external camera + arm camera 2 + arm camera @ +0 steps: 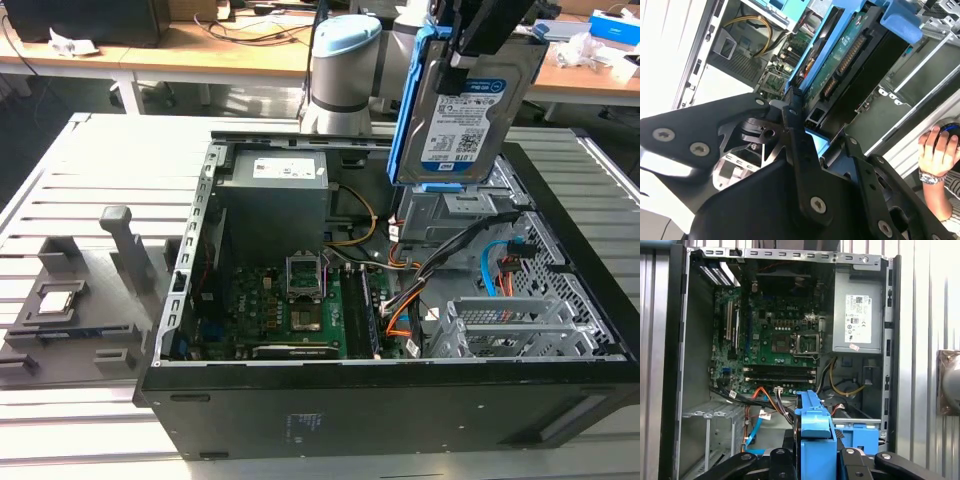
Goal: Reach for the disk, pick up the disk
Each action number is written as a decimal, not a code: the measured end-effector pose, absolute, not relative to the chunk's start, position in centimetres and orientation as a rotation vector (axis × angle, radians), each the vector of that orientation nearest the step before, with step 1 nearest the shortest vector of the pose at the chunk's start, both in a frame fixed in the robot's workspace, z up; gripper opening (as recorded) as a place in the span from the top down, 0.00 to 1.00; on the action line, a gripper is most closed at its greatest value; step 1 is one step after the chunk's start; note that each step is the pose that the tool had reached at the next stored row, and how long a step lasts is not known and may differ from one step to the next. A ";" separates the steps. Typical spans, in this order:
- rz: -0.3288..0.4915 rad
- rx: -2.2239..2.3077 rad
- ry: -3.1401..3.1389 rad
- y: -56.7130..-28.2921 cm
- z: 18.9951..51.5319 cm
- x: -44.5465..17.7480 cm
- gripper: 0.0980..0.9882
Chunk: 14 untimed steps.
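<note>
The disk (463, 112), a silver hard drive with a white-and-blue label and blue side rails, hangs upright above the back right of the open computer case (560, 400) in the exterior view. My gripper (478, 50) is shut on its top end. In the second wrist view the disk (845, 55) shows edge-on, green circuit side and blue rail, clamped between my gripper's (817, 125) black fingers (799, 145). In the first wrist view the disk's blue rail (814, 415) stands between the fingers (860, 460), high over the case.
Below the disk lie the drive cage (450, 215), orange and blue cables (490, 270), the motherboard (290, 310) and the power supply (275, 200). A grey fixture (90, 300) holding a square chip (55, 300) sits at the exterior view's left. A person's hand (935, 150) rests beside the case.
</note>
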<state>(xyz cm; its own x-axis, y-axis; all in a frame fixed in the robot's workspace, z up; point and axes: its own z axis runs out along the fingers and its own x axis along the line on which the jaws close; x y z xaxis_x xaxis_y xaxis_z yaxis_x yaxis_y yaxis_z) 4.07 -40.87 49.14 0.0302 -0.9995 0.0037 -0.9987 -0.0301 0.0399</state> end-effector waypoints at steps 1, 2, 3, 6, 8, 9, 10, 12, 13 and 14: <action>-0.039 2.232 -2.165 -41.0 49.1 4.0 0.70; -0.039 2.232 -2.166 -41.0 49.1 4.0 0.70; -0.039 2.232 -2.166 -41.1 49.1 4.0 0.70; -0.039 2.232 -2.166 -41.5 49.1 4.0 0.70; -0.039 2.232 -2.166 -41.8 49.1 4.0 0.70; -0.039 2.232 -2.166 -41.9 49.1 4.0 0.70; -0.039 2.232 -2.166 -42.0 49.1 4.0 0.70; -0.039 2.232 -2.166 -42.4 49.1 4.0 0.70; -0.039 2.232 -2.166 -42.5 49.1 4.0 0.70; -0.039 2.232 -2.166 -42.7 49.1 4.0 0.70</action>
